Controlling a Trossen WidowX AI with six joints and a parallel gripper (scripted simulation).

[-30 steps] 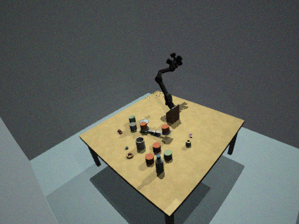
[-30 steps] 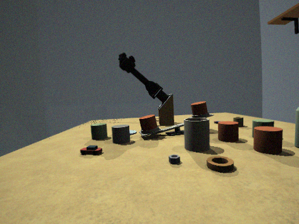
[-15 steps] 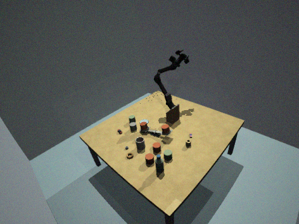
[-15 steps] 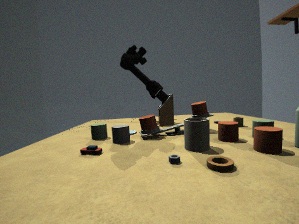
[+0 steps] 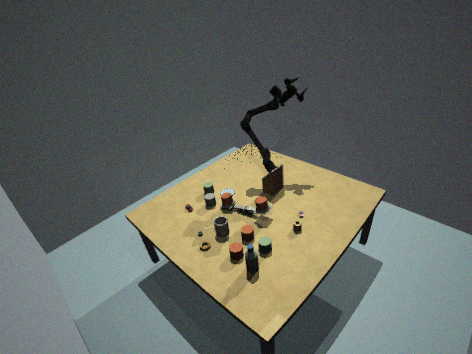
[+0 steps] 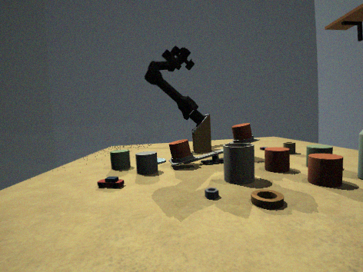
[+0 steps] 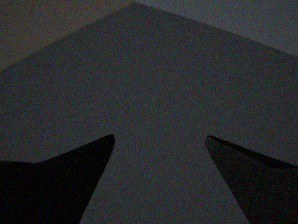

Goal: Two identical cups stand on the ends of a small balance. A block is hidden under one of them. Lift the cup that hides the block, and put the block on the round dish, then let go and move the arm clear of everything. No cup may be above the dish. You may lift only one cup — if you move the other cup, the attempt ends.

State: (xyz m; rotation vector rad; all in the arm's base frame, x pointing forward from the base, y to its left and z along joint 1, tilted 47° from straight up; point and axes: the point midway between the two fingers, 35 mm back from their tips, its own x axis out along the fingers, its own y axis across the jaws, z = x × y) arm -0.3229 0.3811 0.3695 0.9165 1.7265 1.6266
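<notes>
In the exterior view, nearest you among the task's things, the lower cup [image 5: 227, 199] [image 6: 180, 150] tilts on the sunken end of the balance [image 5: 239, 208] [image 6: 204, 156], just left of the frame's centre. Behind it, right of centre, the higher cup [image 5: 261, 204] [image 6: 241, 132] sits on the raised end. You can't see the block; the tilt suggests it is under the lower cup. The pale round dish [image 5: 228, 190] [image 6: 161, 160] shows partly, left of that cup. Farther back, above centre, the jaws [image 5: 302, 85] [image 6: 184, 66] hang well above the worktop [image 5: 330, 195] [image 6: 115, 230], spread wide with nothing between them. Neither cup is off the balance, so lifting, placing, releasing and clearing all remain for you.
</notes>
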